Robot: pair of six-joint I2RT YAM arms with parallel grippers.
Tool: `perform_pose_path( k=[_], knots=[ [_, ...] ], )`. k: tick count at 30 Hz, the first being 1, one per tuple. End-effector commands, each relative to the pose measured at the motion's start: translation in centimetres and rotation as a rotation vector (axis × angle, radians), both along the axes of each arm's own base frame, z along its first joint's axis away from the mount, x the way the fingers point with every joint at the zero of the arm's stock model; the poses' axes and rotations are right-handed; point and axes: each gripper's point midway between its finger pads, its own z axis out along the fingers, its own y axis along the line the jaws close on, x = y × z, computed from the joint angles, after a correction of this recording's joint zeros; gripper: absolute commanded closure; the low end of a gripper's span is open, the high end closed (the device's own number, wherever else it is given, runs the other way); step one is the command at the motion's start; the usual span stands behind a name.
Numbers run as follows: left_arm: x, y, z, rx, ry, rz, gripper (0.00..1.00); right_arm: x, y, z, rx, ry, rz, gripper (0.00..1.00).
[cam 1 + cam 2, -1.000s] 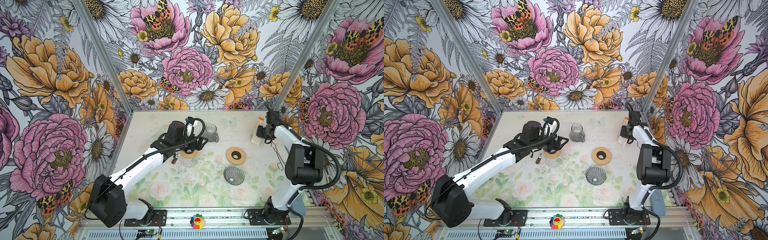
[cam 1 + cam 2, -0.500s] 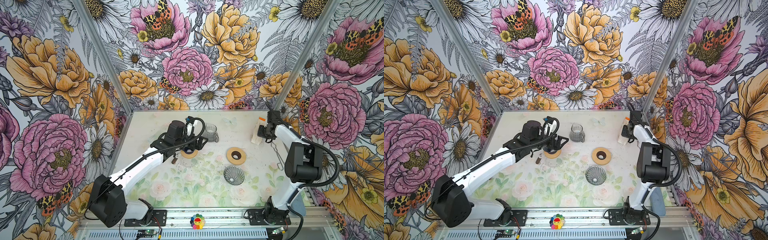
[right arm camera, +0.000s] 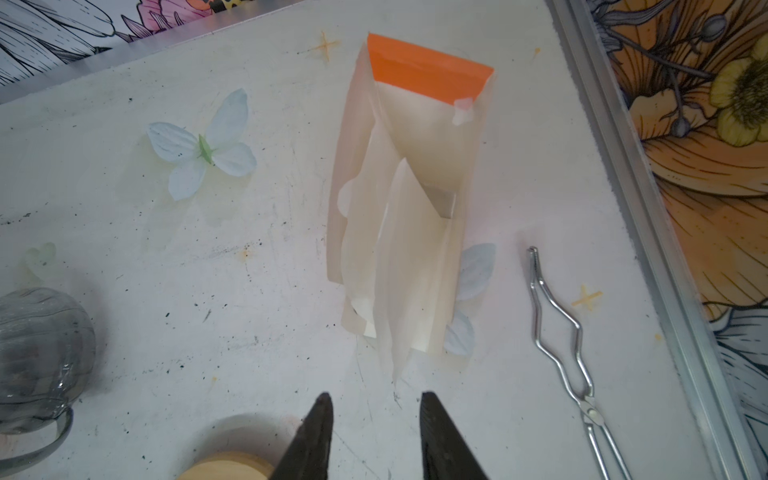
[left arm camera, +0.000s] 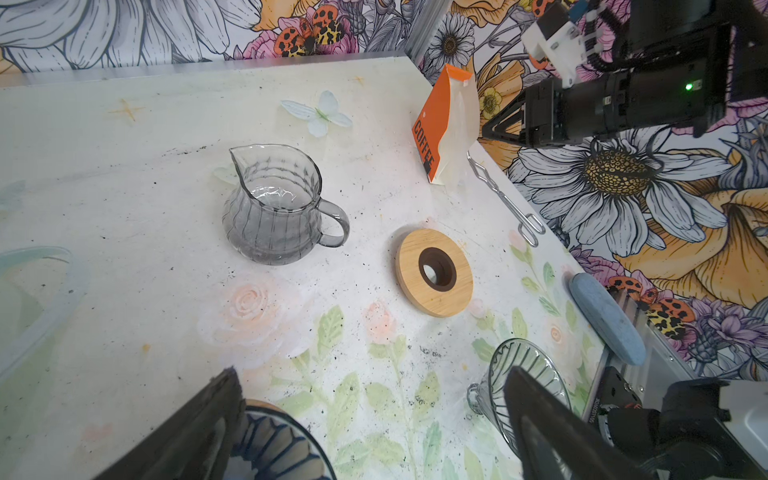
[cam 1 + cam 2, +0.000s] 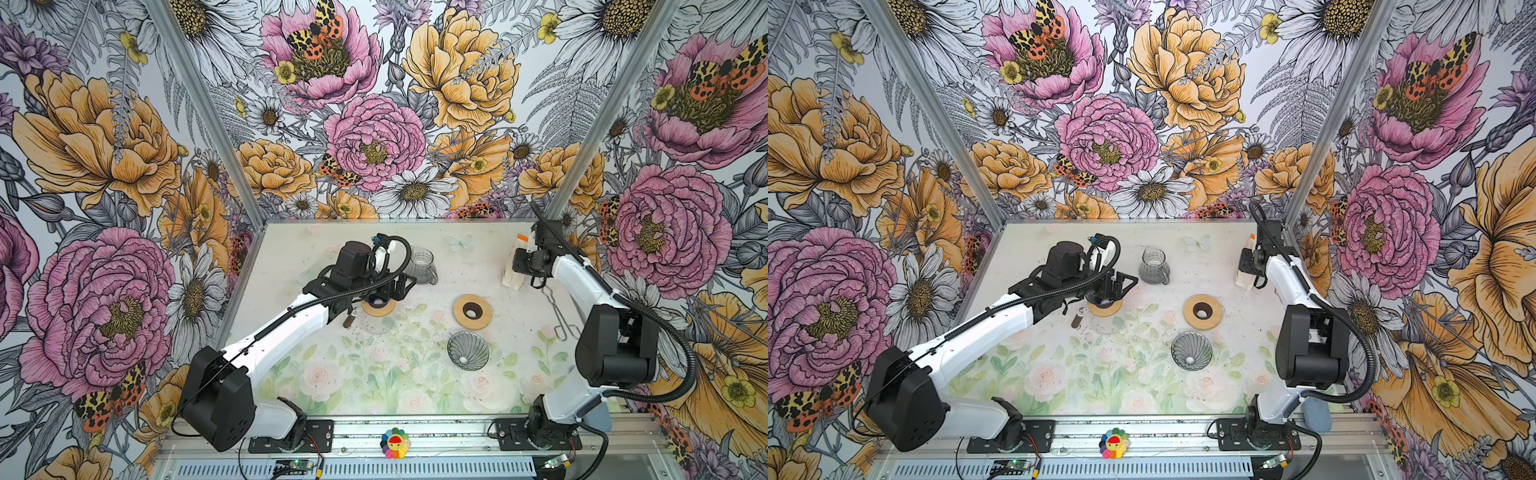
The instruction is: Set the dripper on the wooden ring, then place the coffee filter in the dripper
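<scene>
The main risk is that the thin coffee filter (image 3: 409,257) poking out of the orange-topped pouch (image 3: 428,75) crumples, or drags the standing pouch over, if the right claw (image 3: 376,409) closes off-centre or pulls askew. That claw hangs just short of the filter's tip, jaws parted and empty, with its arm stretched out to the pouch. The left claw (image 4: 370,370) is spread wide and holds nothing. The glass dripper (image 5: 468,351), probably the target, stands on the tabletop well apart from the pouch, toward the arm bases.

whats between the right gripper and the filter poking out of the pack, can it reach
Probably yes: the right gripper is open and aimed at the coffee filter, only bare table between them.
</scene>
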Motion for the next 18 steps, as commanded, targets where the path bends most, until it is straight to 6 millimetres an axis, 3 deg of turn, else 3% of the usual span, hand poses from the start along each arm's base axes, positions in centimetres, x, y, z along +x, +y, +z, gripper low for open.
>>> perform_pose_path(
  k=[1,18],
  knots=[
    [0.2,-0.5,0.9,-0.006,-0.023,-0.012,0.01,0.4,-0.5,-1.7,-0.007,0.039,-0.025,0.64],
    [0.4,-0.6,0.5,0.000,-0.014,-0.008,0.01,0.9,-3.2,-3.2,-0.095,0.083,-0.122,0.88]
  ],
)
